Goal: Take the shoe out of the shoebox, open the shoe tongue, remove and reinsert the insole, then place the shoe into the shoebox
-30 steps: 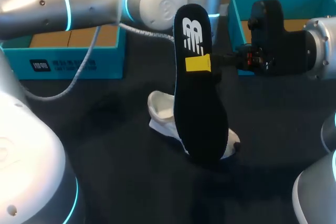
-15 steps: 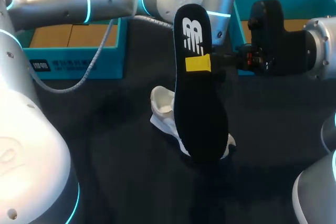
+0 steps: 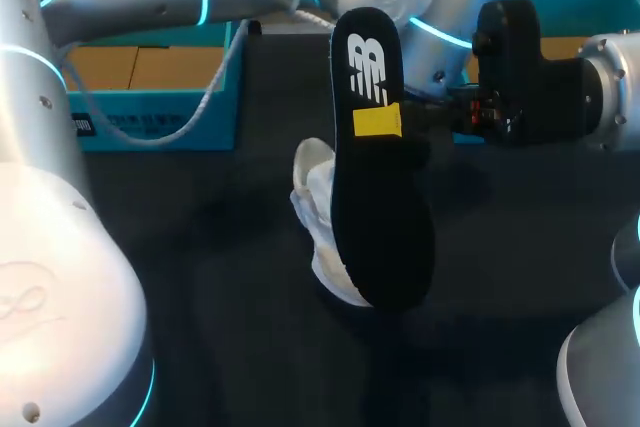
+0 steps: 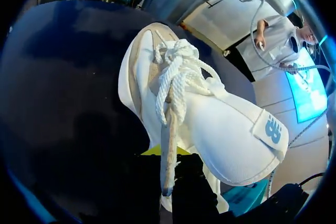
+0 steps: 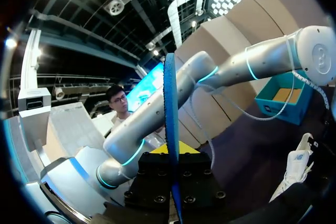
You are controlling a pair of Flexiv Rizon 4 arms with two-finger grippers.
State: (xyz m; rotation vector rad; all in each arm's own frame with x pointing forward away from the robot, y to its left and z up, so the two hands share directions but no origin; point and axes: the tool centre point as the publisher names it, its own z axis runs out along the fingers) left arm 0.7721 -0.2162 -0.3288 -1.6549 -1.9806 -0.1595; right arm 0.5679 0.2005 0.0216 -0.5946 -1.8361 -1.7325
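One black insole (image 3: 380, 217) with a white logo stands clamped in the right gripper (image 3: 378, 121) beside a white laced shoe (image 4: 210, 114); the left gripper (image 4: 166, 152) grips the shoe.

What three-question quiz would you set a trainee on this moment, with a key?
1. True or false: the insole sits inside the shoe.
2. Which claw grips the insole? A left, B right, C neither.
3. Is the shoe inside a teal shoebox?
Key: 1 false, it is held upright in the air. 2 B, the right claw. 3 No, it is out over the dark table.
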